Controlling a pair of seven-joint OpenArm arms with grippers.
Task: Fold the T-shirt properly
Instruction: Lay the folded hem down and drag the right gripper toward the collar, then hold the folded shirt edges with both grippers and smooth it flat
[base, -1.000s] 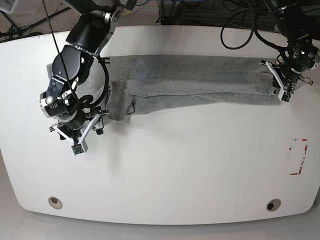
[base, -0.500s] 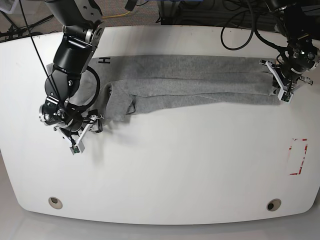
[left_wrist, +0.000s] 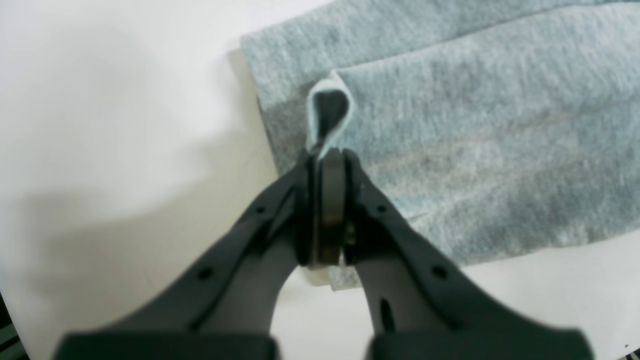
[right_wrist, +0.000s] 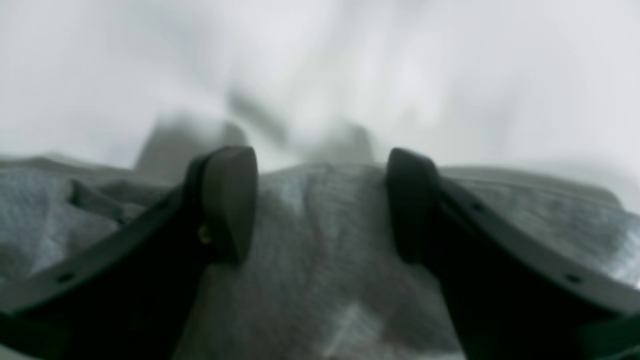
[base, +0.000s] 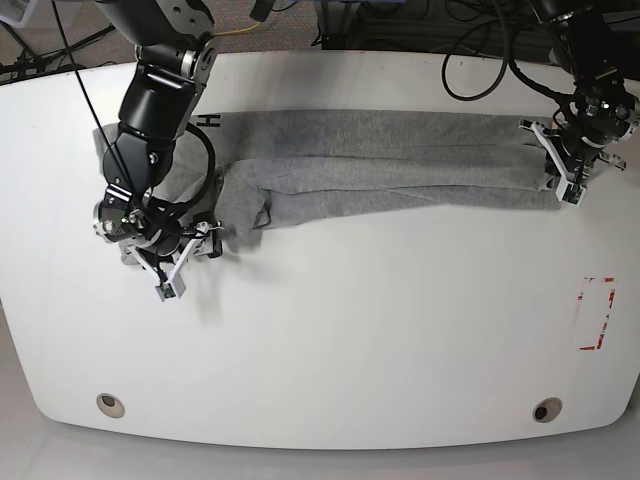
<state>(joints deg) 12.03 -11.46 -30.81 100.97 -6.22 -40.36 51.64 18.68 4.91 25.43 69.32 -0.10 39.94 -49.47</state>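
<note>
The grey T-shirt (base: 400, 165) lies folded into a long band across the white table (base: 350, 330), with a black letter (base: 208, 122) showing at its left end. At the band's right end my left gripper (base: 553, 170) is shut on it. The left wrist view shows that gripper (left_wrist: 327, 156) pinching a small loop of the T-shirt (left_wrist: 475, 125) edge. My right gripper (base: 205, 240) stands open at the crumpled left end. In the blurred right wrist view, the right gripper (right_wrist: 320, 200) has the T-shirt (right_wrist: 320, 290) under and between its fingers, which are apart from each other.
A red tape rectangle (base: 597, 312) marks the table near its right edge. Two round holes (base: 111, 404) (base: 546, 410) sit near the front edge. Black cables (base: 480, 60) hang over the back edge behind the shirt.
My right arm has lowered its open gripper at the shirt's left end. The left gripper and the shirt's right end have not moved.
</note>
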